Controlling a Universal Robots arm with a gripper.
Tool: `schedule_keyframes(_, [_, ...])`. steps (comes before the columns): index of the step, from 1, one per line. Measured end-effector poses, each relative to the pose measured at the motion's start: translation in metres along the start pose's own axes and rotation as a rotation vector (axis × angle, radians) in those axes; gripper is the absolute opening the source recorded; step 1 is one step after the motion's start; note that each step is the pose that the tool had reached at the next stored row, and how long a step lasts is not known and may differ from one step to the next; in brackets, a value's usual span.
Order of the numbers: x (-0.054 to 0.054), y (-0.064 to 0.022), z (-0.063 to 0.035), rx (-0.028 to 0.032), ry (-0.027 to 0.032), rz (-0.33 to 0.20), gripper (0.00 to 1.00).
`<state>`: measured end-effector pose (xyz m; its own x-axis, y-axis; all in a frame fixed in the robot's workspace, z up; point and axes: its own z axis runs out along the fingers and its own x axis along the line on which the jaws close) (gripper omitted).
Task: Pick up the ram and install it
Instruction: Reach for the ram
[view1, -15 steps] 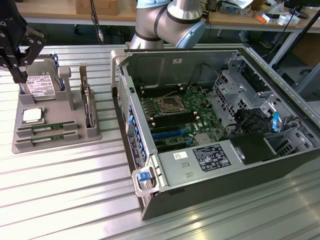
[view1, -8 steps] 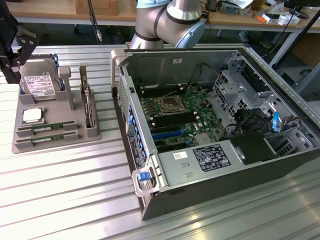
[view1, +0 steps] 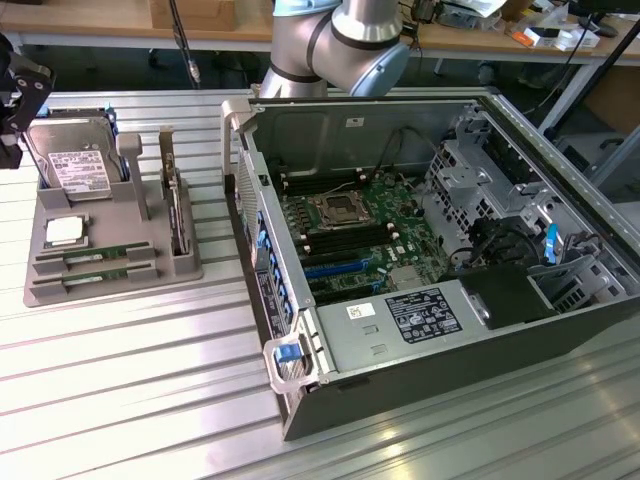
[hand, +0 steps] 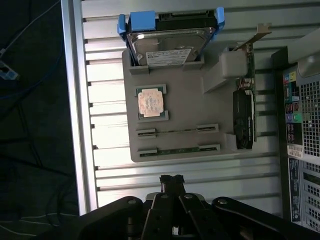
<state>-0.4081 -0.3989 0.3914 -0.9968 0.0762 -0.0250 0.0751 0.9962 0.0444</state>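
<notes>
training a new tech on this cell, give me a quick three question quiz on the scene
1. True or false: both ram sticks lie in the grey tray.
2. The gripper has its fingers shut on: A) a ram stick B) the hard drive C) nothing
3. Fill in: the hard drive stands at the tray's end with ____ brackets at its sides.
Key: 1 true; 2 C; 3 blue

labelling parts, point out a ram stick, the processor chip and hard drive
ram stick (view1: 98, 252) exterior view, its middle
processor chip (hand: 151, 101) wrist view, lid centre
hard drive (hand: 170, 57) wrist view, its label
</notes>
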Motion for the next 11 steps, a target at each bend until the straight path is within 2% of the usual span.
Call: schedule_keyframes(11, [0.025, -0.0019, -0.0004, 0.0, 0.0, 0.0, 0.1])
